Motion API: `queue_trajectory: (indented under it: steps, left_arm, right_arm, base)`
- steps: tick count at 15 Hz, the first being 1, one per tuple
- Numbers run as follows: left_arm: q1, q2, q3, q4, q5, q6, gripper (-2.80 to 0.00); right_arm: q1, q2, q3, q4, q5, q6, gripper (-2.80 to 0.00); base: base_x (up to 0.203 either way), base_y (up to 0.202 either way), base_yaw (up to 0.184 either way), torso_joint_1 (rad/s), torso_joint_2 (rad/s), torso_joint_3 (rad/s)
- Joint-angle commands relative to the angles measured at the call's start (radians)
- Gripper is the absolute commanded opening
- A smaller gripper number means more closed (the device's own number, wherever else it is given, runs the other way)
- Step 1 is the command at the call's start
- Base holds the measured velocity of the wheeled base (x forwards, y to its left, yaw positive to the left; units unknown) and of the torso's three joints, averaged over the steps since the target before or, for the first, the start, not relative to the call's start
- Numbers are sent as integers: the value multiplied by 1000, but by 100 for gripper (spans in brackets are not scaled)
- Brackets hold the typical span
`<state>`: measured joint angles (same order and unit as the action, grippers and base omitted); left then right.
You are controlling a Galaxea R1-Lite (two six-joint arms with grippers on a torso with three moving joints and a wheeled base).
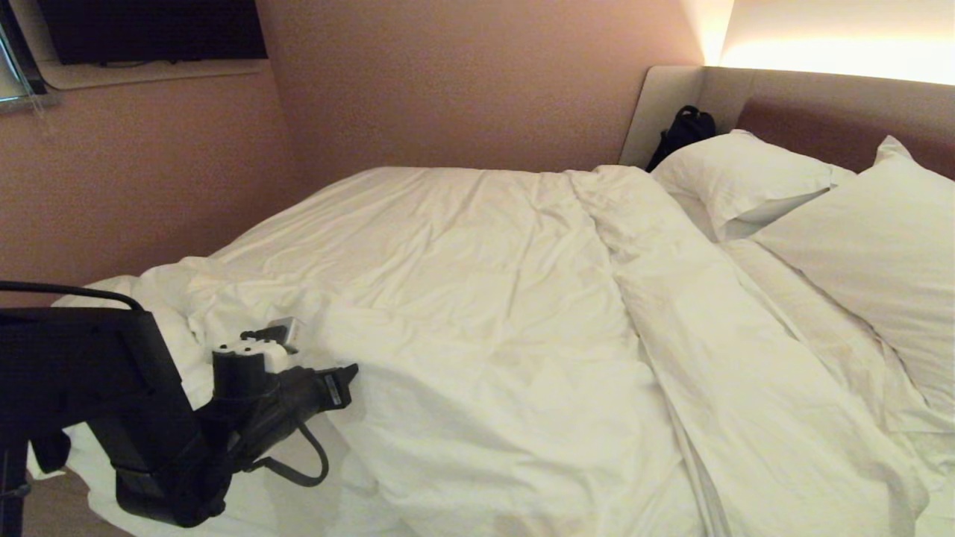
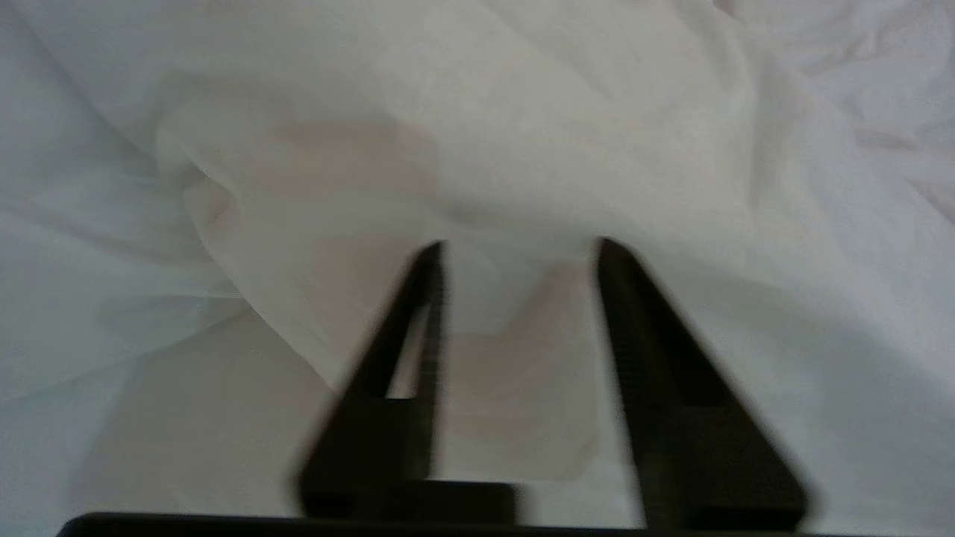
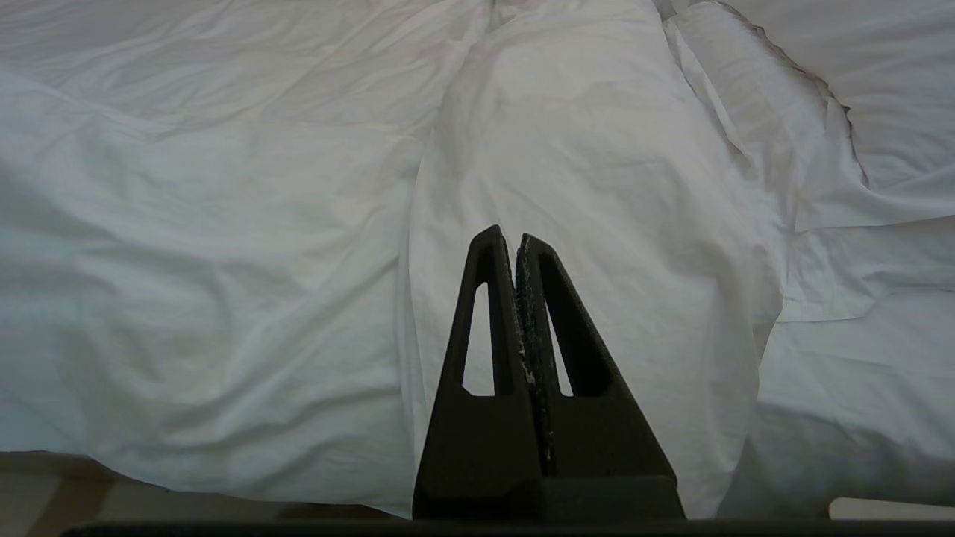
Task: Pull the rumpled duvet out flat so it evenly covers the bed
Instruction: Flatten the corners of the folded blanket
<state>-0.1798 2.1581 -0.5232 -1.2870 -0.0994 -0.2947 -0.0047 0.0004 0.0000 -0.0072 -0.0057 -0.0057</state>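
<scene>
Head view: high, at the foot-side corner of the bed (image 1: 671, 89), facing forward and down across the duvet (image 1: 462, 298) toward 2 pillows (image 1: 739, 179).
Left wrist view: behind the left gripper (image 2: 515, 246), very close to duvet folds.
Right wrist view: behind the right gripper (image 3: 515, 239), farther back, facing the duvet's long ridge.
Shared by all 3: duvet surface.

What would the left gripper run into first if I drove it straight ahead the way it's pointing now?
Most likely the duvet itself. The left gripper is open, and a puffy fold of white cloth rises right beyond its fingertips, filling the wrist view. Whether the tips already touch it is unclear.
</scene>
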Motion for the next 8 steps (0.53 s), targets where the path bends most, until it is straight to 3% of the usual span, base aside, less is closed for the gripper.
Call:
queue_trajectory:
  steps: [1,4,8]
  left_arm:
    - [-3,-9,-12,14,0,3,0]
    - [-3,-6,-53,111,6,2,0]
    - [-26,2,-136,278,68,-31,0]
  right_arm:
    - [0,0,0,0,0,0,-280]
    - [0,0,0,0,0,0,-280]
    - [0,0,0,0,0,0,-280]
  base:
    - [0,0,0,0,0,0]
    - [0,0,0,0,0,0]
    - [0,0,0,0,0,0]
